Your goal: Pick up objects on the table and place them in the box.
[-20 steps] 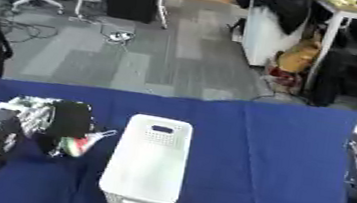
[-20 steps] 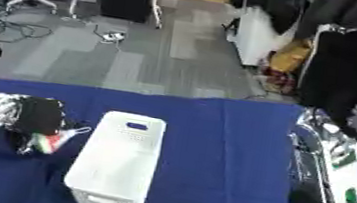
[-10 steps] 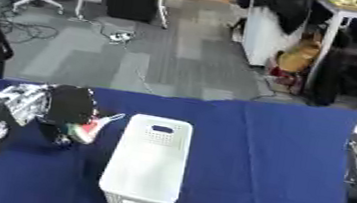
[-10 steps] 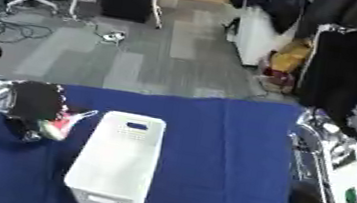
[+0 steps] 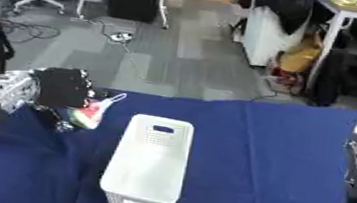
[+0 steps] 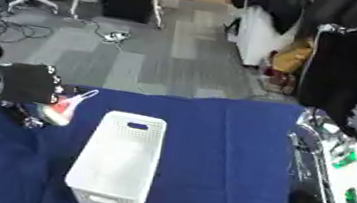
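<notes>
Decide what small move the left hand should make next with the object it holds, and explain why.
Probably carry it a little rightward over the white box. The left hand holds the red-and-white object raised just left of the box's open top, not yet above it.

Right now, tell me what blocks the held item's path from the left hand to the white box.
Nothing visible does. The left hand holds a red, white and green item lifted just left of the white box, whose open top shows nothing inside.
</notes>
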